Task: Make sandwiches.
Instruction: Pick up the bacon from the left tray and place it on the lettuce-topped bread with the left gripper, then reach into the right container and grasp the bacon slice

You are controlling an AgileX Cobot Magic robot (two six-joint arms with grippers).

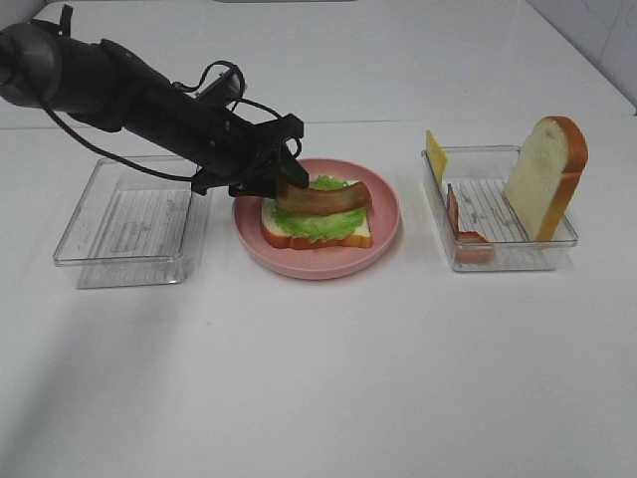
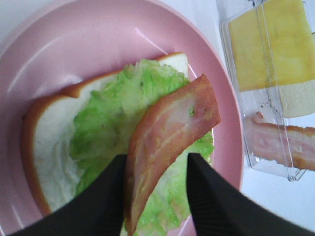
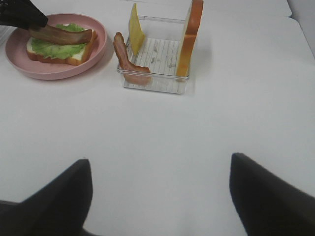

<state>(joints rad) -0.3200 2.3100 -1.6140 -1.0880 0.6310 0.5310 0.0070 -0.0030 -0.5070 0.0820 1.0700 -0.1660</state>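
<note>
A bread slice [image 1: 350, 235] with an orange-brown crust lies on the pink plate [image 1: 383, 214] with ruffled green lettuce [image 1: 317, 225] on it. My left gripper [image 1: 289, 187] is shut on a brown bacon strip [image 1: 326, 197] and holds it across the lettuce, its gripped end slightly raised. In the left wrist view the bacon [image 2: 172, 128] sits between the two black fingers [image 2: 106, 196] over the lettuce [image 2: 108, 118]. My right gripper [image 3: 160, 160] is open and empty above bare table, well short of the tray. It is out of the exterior high view.
A clear tray [image 1: 498, 254] right of the plate holds an upright bread slice [image 1: 542, 179], a yellow cheese square [image 1: 435, 154] leaning on its wall and a second bacon strip [image 1: 463, 234]. An empty clear tray [image 1: 129, 214] stands left of the plate.
</note>
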